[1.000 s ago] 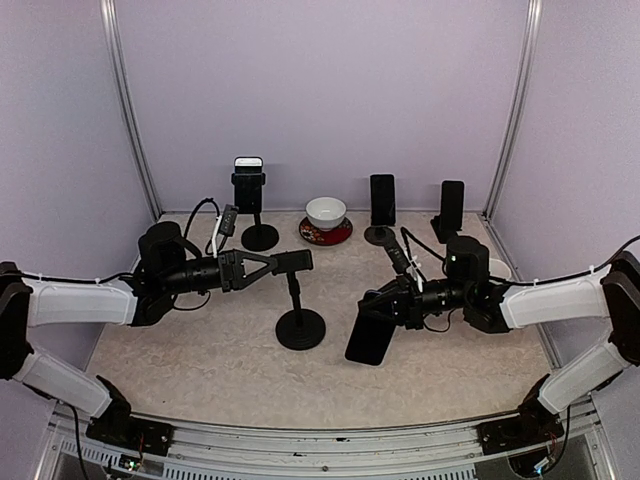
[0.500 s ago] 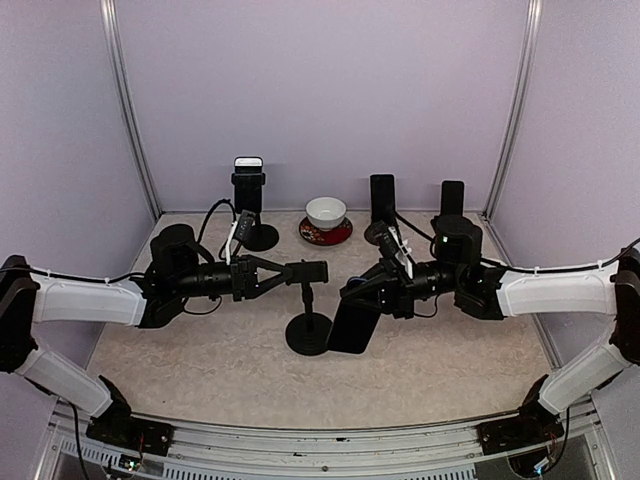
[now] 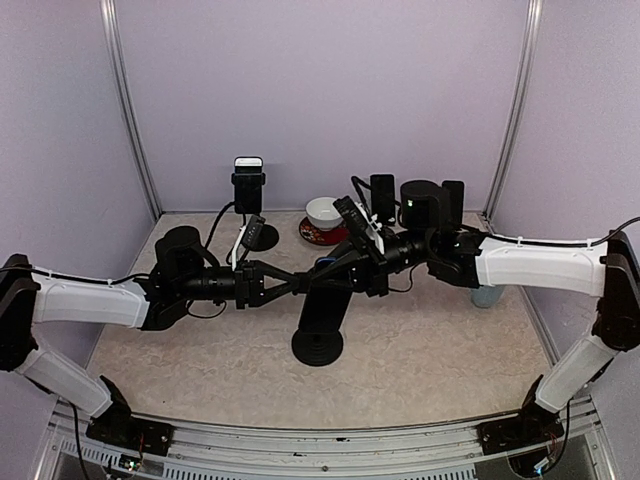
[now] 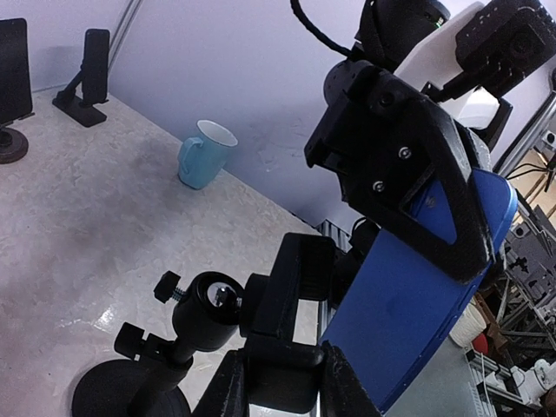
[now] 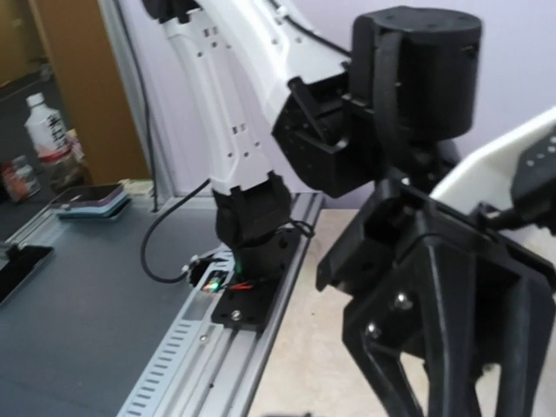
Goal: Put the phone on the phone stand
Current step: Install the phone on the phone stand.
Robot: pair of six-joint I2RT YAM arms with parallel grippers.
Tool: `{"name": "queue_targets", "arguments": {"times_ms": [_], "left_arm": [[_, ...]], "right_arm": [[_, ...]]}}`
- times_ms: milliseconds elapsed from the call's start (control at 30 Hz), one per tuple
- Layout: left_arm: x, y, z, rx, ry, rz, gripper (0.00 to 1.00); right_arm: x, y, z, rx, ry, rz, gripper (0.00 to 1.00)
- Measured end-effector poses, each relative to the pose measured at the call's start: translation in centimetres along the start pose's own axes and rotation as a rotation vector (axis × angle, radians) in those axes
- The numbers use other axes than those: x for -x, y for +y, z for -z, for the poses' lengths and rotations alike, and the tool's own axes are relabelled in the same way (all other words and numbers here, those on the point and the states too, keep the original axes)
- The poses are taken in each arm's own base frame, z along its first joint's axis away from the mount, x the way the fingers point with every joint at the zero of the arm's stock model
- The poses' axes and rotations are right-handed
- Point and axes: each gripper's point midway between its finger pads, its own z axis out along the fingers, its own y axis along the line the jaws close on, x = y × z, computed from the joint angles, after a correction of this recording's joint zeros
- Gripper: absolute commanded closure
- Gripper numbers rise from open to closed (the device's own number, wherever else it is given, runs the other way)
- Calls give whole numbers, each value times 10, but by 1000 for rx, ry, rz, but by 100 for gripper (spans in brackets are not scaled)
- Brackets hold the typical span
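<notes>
- The phone (image 3: 327, 308) is a dark slab with a blue back. It is held off the table (image 3: 200, 350), tilted, with its upper end pinched in the right gripper (image 3: 337, 275) and its lower end hanging below the stand's cradle, over the base.
- The phone stand (image 3: 318, 347) is black. Its round base lies flat mid-table, and a short post and ball joint carry the cradle, which is clamped in the left gripper (image 4: 278, 387).
</notes>
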Motion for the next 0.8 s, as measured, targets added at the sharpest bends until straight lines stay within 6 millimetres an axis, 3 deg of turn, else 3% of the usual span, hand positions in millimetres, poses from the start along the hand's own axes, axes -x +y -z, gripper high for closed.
{"name": "queue_targets", "arguments": {"times_ms": [233, 800], "left_arm": [[1, -7, -2, -26, 6, -11, 100], [1, -22, -8, -84, 37, -63, 100]], "right_arm": [[-6, 2, -16, 85, 35, -9, 100], [2, 8, -26, 192, 34, -1, 100]]}}
